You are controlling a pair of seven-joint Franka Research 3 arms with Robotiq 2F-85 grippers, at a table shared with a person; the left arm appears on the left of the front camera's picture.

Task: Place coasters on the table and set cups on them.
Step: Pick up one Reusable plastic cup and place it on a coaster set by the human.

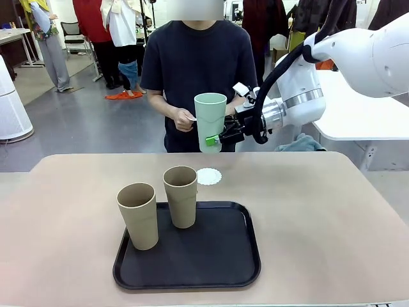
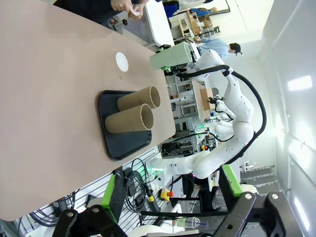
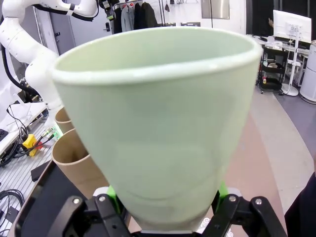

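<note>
Clamping the mint cup (image 1: pixel 210 118) near its base with the right gripper (image 1: pixel 215 139), jaws closed on its wall from both sides, green pads pressed to it. Keeping it upright in the air over the far edge of the table (image 1: pixel 319 211). Reaching in from the right with forearm about level and wrist pointing toward the middle. Hanging the left gripper (image 2: pixel 170 197) back off the near side of the table, jaws spread wide with nothing between them. Lying flat and bare just beyond the tray (image 1: pixel 217 262): one coaster (image 1: pixel 209 176), under the raised cup and apart from it. Standing upright on the tray: two tan cups (image 1: pixel 138 215), side by side. Pinching something small and white in a hand (image 1: pixel 183 119), just left of the mint cup.
</note>
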